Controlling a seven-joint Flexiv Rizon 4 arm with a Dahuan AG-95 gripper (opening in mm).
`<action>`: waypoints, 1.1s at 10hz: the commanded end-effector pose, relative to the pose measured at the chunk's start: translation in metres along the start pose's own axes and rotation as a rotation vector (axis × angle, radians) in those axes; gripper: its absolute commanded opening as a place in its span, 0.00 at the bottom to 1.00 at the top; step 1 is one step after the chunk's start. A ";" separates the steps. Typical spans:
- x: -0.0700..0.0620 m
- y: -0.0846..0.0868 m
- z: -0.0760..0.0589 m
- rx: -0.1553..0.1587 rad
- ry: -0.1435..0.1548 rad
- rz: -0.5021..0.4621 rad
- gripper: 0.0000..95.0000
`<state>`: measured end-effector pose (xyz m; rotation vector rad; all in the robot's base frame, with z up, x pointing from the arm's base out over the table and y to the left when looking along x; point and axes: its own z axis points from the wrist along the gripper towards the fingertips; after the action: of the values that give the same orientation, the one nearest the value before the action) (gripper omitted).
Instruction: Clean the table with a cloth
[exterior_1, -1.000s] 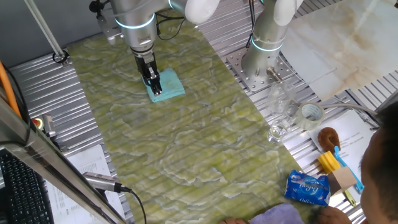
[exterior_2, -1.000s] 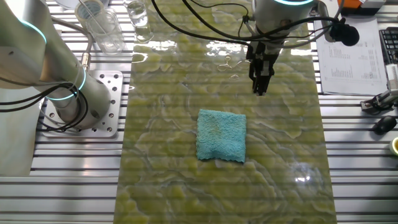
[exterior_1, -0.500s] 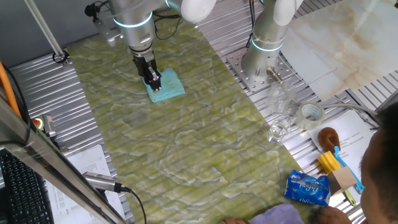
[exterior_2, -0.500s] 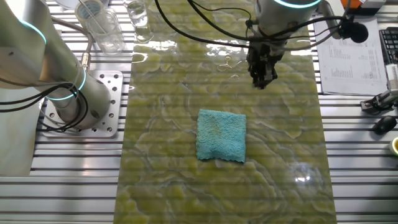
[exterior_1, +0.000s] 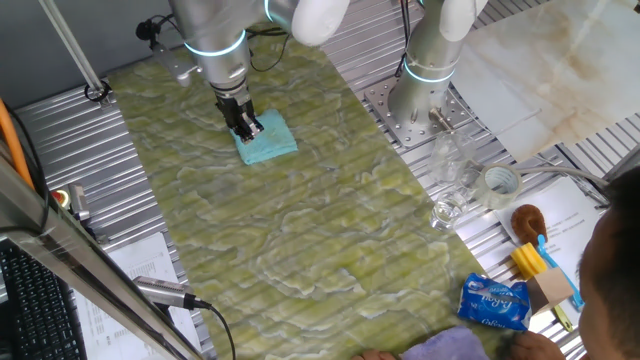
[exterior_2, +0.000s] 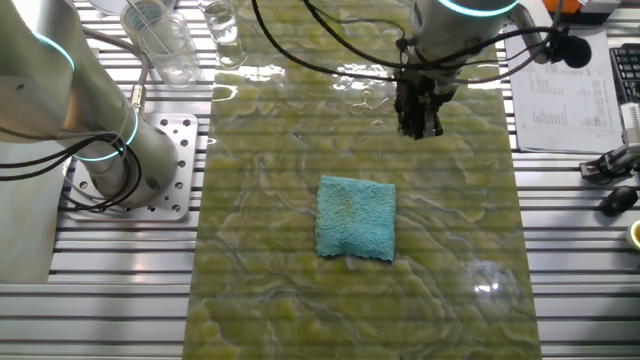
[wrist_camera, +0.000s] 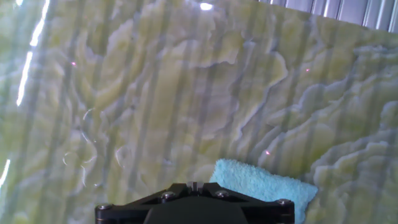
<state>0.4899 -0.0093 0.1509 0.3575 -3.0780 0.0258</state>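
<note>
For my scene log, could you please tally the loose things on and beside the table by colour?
Turquoise: 1, the cloth on the table.
Blue: 2, the packet and the brush.
Clear: 2, glass vessels.
Brown: 1, the round thing.
Total of these: 6.

The cloth (exterior_2: 356, 218) lies flat on the table (exterior_2: 270, 150), gripper (exterior_2: 418, 128) nearly shut above it.
</note>
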 end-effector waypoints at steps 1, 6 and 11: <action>0.009 -0.008 0.008 0.002 0.004 -0.033 0.00; 0.031 -0.041 0.035 0.005 0.002 -0.102 0.00; 0.042 -0.060 0.063 0.003 -0.006 -0.192 0.20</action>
<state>0.4609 -0.0786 0.0910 0.6368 -3.0372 0.0262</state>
